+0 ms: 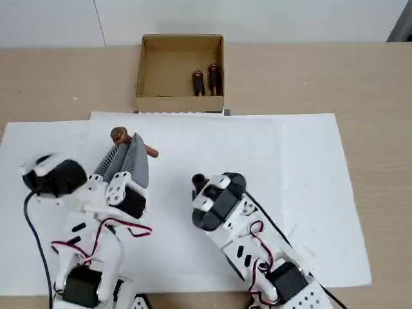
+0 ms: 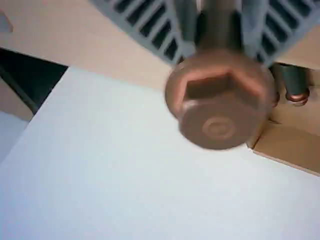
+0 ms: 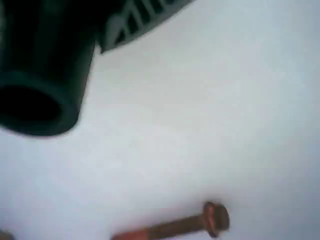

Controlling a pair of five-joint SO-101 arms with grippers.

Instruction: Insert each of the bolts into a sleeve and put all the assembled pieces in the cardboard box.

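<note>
A copper bolt with a wide flanged head is held by its shaft in my left gripper, shut on it a little above the white paper, left of centre. My right gripper sits near the middle of the paper, shut on a black sleeve; the sleeve's open end looms close in the right wrist view. That view also has a copper bolt farther off over the paper. The cardboard box stands at the back centre with two assembled pieces inside.
A large white paper sheet covers the wooden table in front of the box. Red and black cables trail along both arms near the front edge. The box wall lies just beyond the held bolt.
</note>
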